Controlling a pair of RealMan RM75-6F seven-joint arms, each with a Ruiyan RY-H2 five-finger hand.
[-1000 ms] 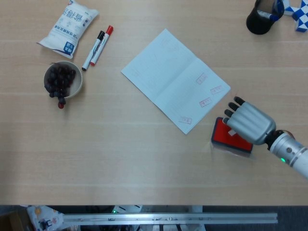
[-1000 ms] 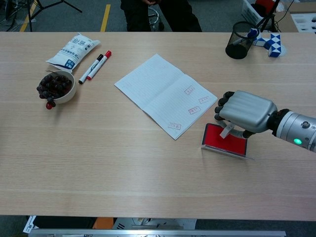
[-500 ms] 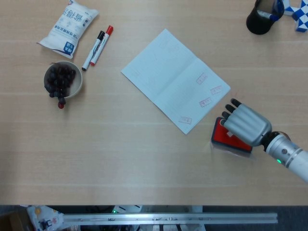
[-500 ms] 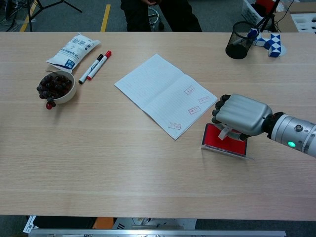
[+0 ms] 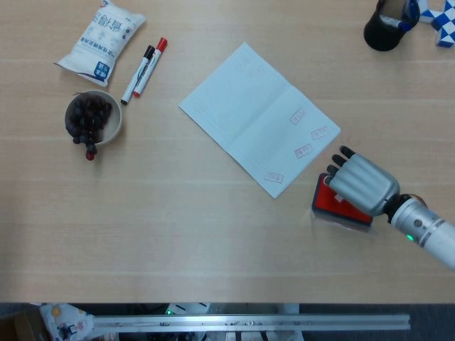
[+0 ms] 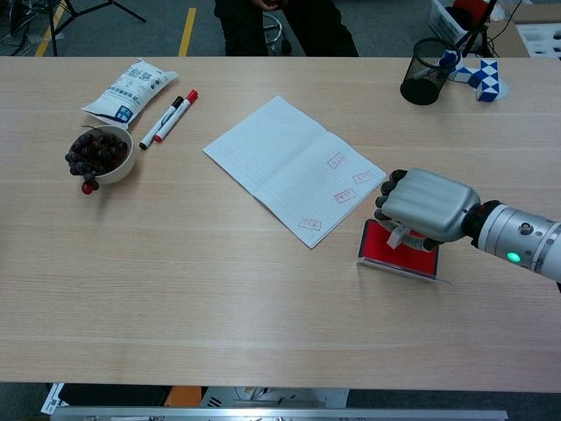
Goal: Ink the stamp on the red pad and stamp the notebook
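My right hand (image 5: 361,184) (image 6: 427,207) hangs over the red ink pad (image 5: 328,202) (image 6: 379,248) with its fingers curled around a small pale stamp (image 6: 399,235), which presses down onto the pad. Most of the stamp is hidden by the hand. The open notebook (image 5: 256,117) (image 6: 289,167) lies left of the pad and carries several red stamp marks near its right corner. My left hand is in neither view.
A bowl of dark grapes (image 5: 92,118) (image 6: 100,153), two markers (image 5: 144,68) (image 6: 168,117) and a white packet (image 5: 101,38) (image 6: 130,87) sit far left. A black pen cup (image 5: 386,26) (image 6: 426,72) and a blue-white toy (image 6: 478,75) stand at the back right.
My right hand has lowered slightly toward the ink pad with the stamp, shifting a little left and down. Nothing else moved.
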